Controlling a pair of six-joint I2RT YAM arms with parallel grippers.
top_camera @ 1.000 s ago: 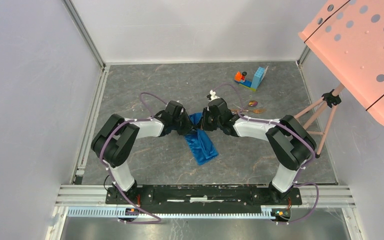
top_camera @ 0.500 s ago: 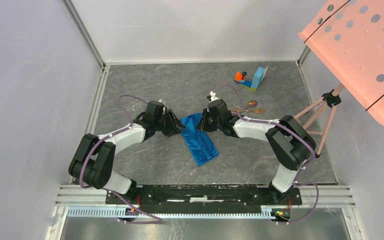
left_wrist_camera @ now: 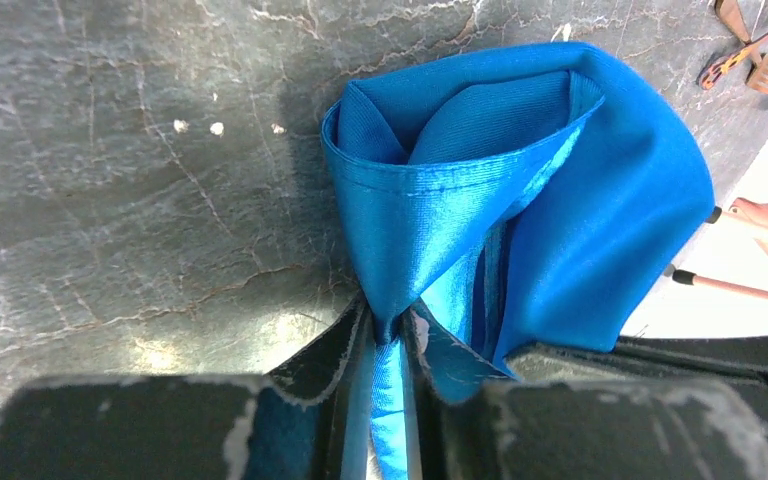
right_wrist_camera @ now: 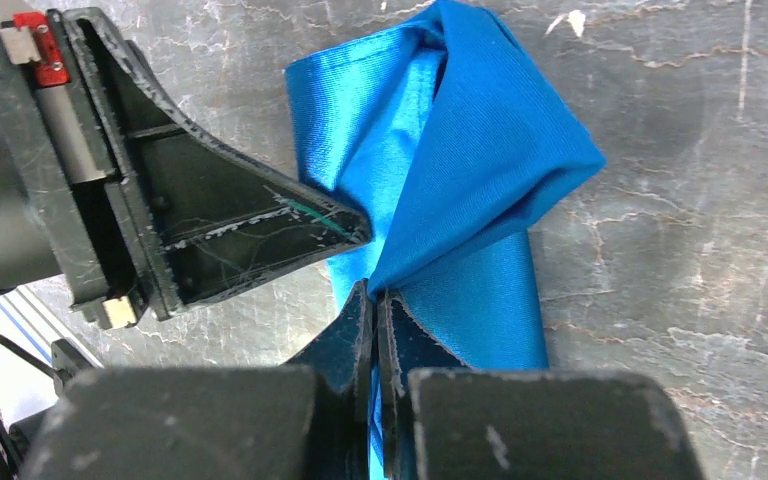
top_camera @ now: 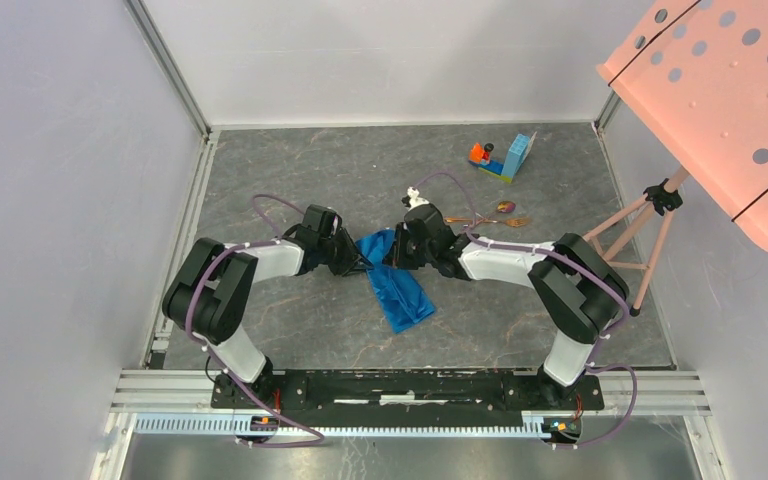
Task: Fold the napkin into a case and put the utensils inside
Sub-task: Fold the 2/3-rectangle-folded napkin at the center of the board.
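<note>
The bright blue napkin (top_camera: 397,282) lies mid-table as a narrow folded strip, its far end lifted and open like a pouch mouth (left_wrist_camera: 480,150). My left gripper (top_camera: 362,262) is shut on the mouth's left edge (left_wrist_camera: 392,325). My right gripper (top_camera: 392,258) is shut on the opposite edge (right_wrist_camera: 375,292). The napkin shows in the right wrist view (right_wrist_camera: 460,150), with the left gripper's fingers (right_wrist_camera: 260,220) beside it. The copper-gold utensils (top_camera: 500,215) lie on the table behind the right arm, and show at the left wrist view's top right corner (left_wrist_camera: 755,50).
A toy block piece (top_camera: 505,158) in light blue and orange stands at the back right. A pink perforated board on a tripod (top_camera: 660,200) stands at the right edge. Metal rails border the grey table (top_camera: 290,160) at left and front.
The left arm swung out to the left half a second ago, then came back in to the napkin's mouth. The right gripper shifted slightly left. The napkin's far end stayed lifted.
</note>
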